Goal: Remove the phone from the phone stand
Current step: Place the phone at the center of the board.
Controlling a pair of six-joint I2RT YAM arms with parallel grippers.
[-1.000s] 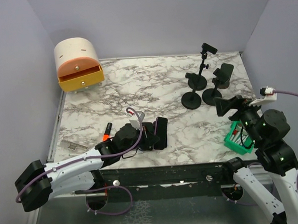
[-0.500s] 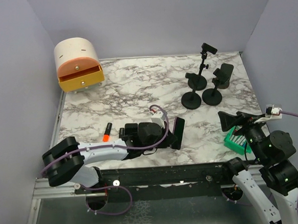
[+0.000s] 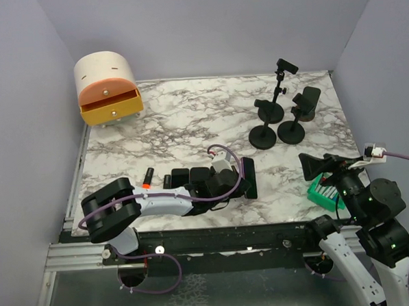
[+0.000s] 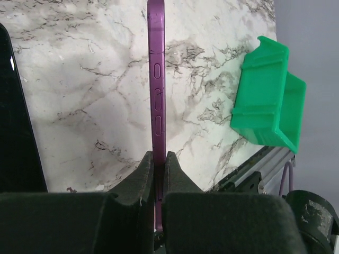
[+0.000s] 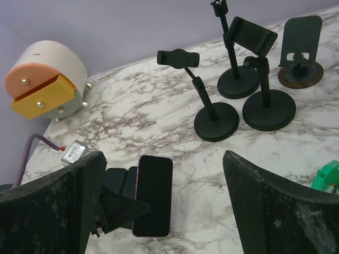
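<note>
The phone (image 3: 247, 178) is a purple-edged slab with a dark screen, low over the marble near the table's front edge. My left gripper (image 3: 228, 184) is shut on it. In the left wrist view its purple side (image 4: 157, 90) runs straight up from between my fingers (image 4: 142, 174). The right wrist view shows its screen (image 5: 153, 194) facing up. Black phone stands (image 3: 266, 133) cluster at the back right with nothing in their clamps, also in the right wrist view (image 5: 216, 119). My right gripper (image 3: 323, 166) hangs open at the right front, apart from everything.
A green bin (image 3: 326, 192) sits at the right front corner, right of the phone (image 4: 267, 98). A cream and orange drawer box (image 3: 107, 86) stands at the back left. An orange marker (image 3: 147, 180) lies near the front left. A dark flat object (image 4: 16, 116) lies beside the phone.
My left gripper has swept rightward along the front edge with the phone in it. My right arm pulled back toward the right front corner, then held still.
</note>
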